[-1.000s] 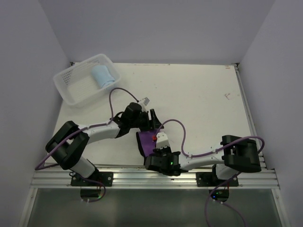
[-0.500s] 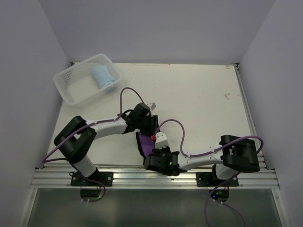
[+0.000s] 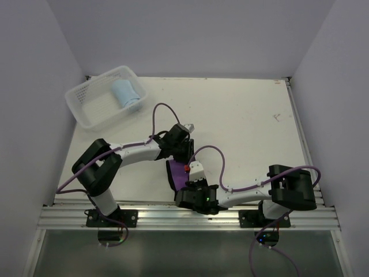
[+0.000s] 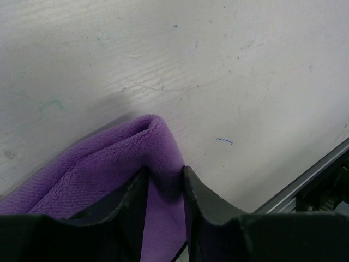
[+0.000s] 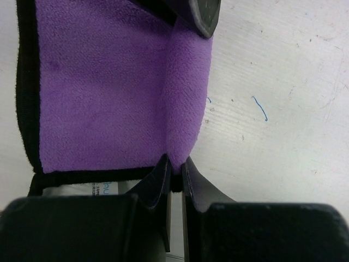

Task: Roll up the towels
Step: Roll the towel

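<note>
From above, we see a white basket (image 3: 78, 101) at the far left corner of the table (image 3: 242, 127), with the blue towel (image 3: 125, 93) rolled up inside it. The purple towel (image 3: 176, 173) lies near the front edge, well apart from the basket. The left gripper (image 3: 184, 153) is at its far end and the right gripper (image 3: 189, 180) at its near end.

In the left wrist view, the left gripper (image 4: 163, 188) has its two dark fingers (image 4: 199, 202) closing on a raised fold of the purple towel (image 4: 98, 164). The rest of the cloth lies on the table (image 4: 218, 65).

In the right wrist view, the purple towel (image 5: 103, 82) lies spread out with a black border. The right gripper (image 5: 174, 166) has its fingers (image 5: 193, 185) pressed close, pinching the towel's near edge at a crease. A dark finger (image 5: 203, 13) of the other arm touches the far end of that crease.
</note>
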Controlling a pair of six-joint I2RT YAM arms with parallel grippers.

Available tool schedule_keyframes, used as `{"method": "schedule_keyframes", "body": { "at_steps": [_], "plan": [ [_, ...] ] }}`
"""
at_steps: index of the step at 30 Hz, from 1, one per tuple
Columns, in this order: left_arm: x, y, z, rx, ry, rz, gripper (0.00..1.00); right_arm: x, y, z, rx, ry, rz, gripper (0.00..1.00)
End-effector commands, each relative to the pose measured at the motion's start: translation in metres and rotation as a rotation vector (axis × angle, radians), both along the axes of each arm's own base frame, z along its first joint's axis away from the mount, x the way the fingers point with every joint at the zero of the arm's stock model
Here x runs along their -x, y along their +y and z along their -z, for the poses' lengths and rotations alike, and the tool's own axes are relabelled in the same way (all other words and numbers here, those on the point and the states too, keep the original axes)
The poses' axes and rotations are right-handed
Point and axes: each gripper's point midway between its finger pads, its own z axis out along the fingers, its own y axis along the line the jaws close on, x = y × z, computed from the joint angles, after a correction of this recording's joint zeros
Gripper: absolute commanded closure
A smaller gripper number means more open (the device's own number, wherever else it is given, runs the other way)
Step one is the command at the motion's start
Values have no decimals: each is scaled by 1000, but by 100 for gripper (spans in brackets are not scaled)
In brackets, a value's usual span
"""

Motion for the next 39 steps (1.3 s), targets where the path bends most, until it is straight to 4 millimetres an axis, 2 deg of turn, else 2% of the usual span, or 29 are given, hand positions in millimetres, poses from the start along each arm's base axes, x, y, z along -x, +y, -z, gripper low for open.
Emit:
{"method": "schedule_keyframes", "body": {
  "at_steps": [1, 6, 9, 13, 18, 21, 23, 28, 29, 30, 31, 32, 33, 35, 36, 39],
  "plan": [
    [-15, -5, -11, -18, -59, 1, 66, -3, 1, -6, -12, -38, 23, 100],
    [-18, -7, -15, -16, -67, -1, 74, 0, 0, -4, -9, -31, 22, 100],
    [-19, -8, -17, -10, -72, -1, 83, 0, 0, -3, -4, -29, 25, 100],
    [-19, -7, -10, -16, -69, -5, 100, 0, 1, -3, 3, -27, 30, 100],
    [-18, -6, 2, 22, -76, -33, 100, 2, -5, -1, 55, -14, 66, 100],
    [-22, -4, 4, 43, -92, -62, 100, 5, -12, 1, 79, -4, 92, 100],
    [-29, -6, -1, 85, -116, -88, 100, 7, -15, 1, 88, -2, 108, 100],
    [-31, 0, 3, 162, -110, -136, 100, 8, -11, -4, 102, -18, 111, 100],
    [-34, -2, -1, 192, -129, -142, 100, 9, -13, -3, 125, -26, 109, 100],
    [-28, 4, 6, 194, -116, -146, 100, 10, -12, -3, 139, -32, 103, 100],
    [-28, 5, 6, 211, -115, -160, 100, 10, -7, -6, 135, -38, 102, 100],
    [-30, 5, 3, 236, -131, -166, 100, 11, -11, -4, 173, -45, 99, 100],
    [-26, 10, 9, 233, -120, -177, 100, 11, -10, -6, 186, -56, 93, 100],
    [-28, 13, 5, 256, -136, -194, 100, 12, -6, -9, 209, -61, 84, 100],
    [-24, 18, 11, 251, -124, -207, 100, 13, -2, -9, 224, -67, 73, 100],
    [-25, 23, 9, 275, -139, -225, 100, 16, -3, -8, 296, -86, 56, 100]
  ]
}}
